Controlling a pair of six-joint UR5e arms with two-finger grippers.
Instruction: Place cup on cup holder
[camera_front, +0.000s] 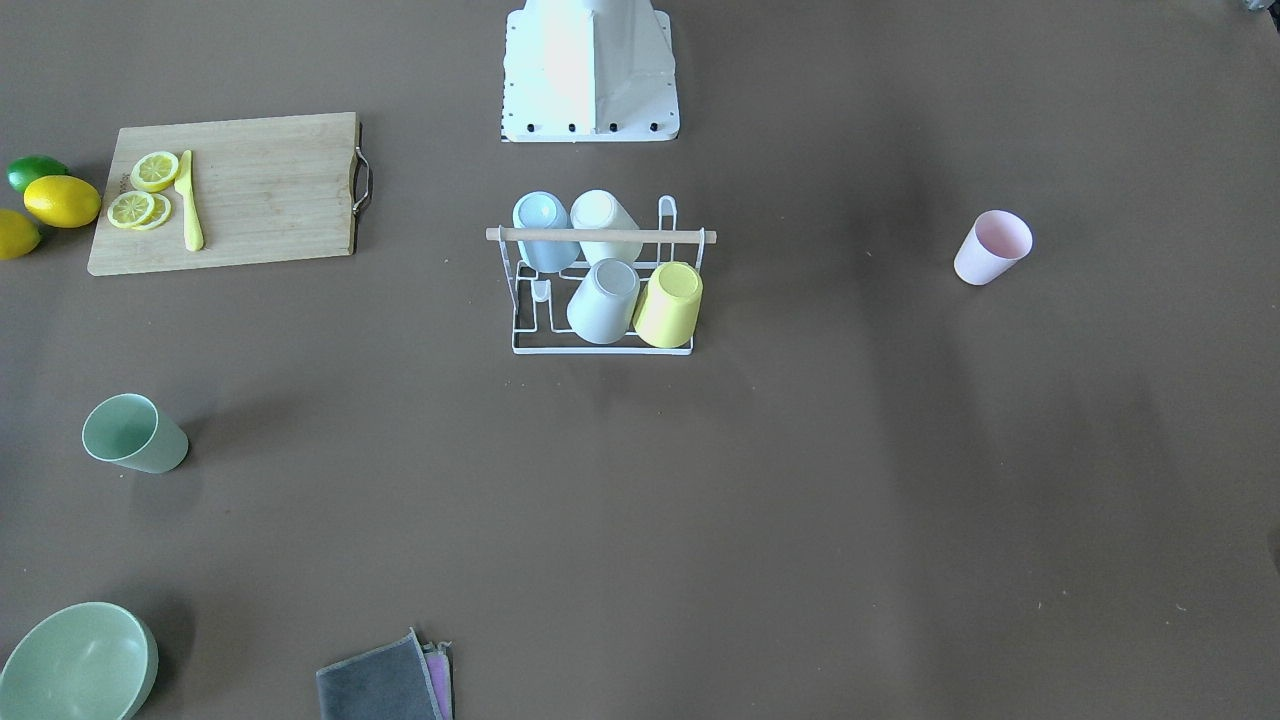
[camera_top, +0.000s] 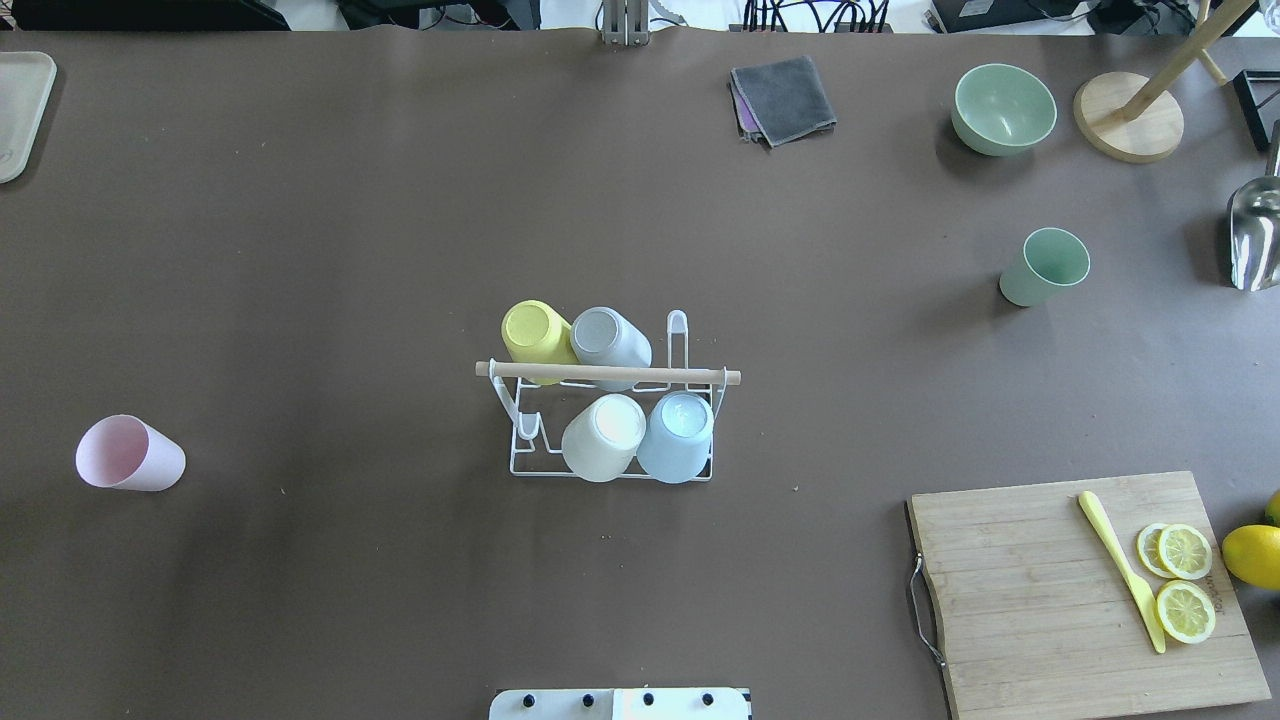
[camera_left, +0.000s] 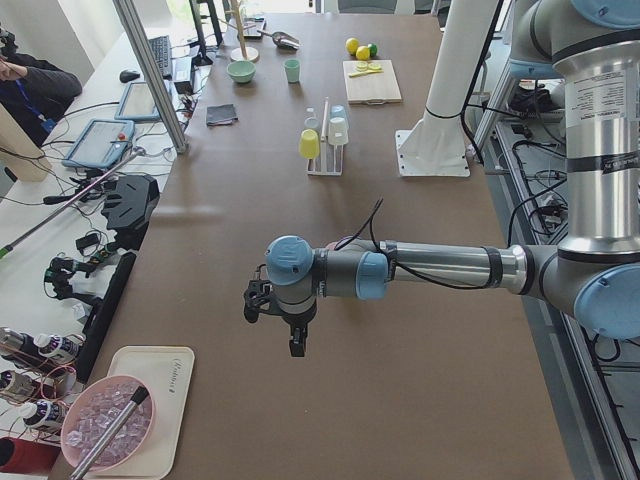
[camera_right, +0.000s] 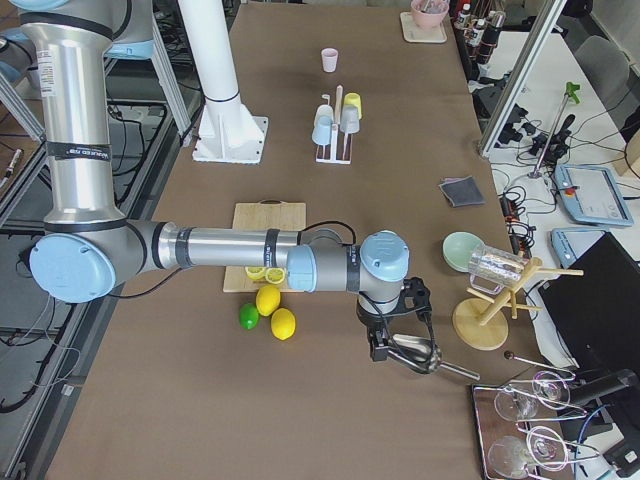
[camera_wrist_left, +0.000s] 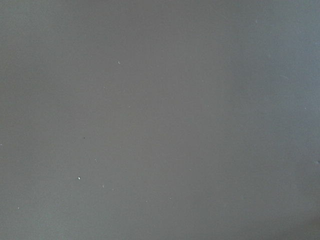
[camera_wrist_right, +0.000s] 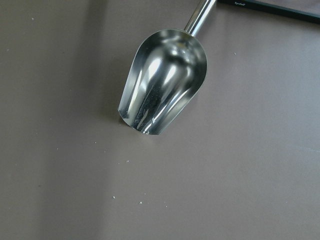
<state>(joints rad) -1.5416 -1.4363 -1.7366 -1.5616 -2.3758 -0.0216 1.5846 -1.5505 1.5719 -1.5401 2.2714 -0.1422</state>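
Observation:
The white wire cup holder (camera_front: 600, 236) (camera_top: 608, 374) with a wooden rod on top stands mid-table and carries several upturned cups: yellow, grey, cream and light blue. A pink cup (camera_front: 991, 247) (camera_top: 128, 454) stands alone on the robot's left side. A green cup (camera_front: 133, 433) (camera_top: 1044, 266) stands alone on its right side. My left gripper (camera_left: 296, 343) hangs over bare table, far from the holder, and I cannot tell whether it is open or shut. My right gripper (camera_right: 379, 349) hovers just above a metal scoop (camera_wrist_right: 162, 87), and its state is likewise unclear.
A wooden cutting board (camera_top: 1080, 590) holds lemon slices and a yellow knife, with whole lemons (camera_front: 62, 200) beside it. A green bowl (camera_top: 1003, 108), folded cloths (camera_top: 783, 98), a wooden stand base (camera_top: 1128, 118) and a tray (camera_top: 20, 110) lie along the far edge.

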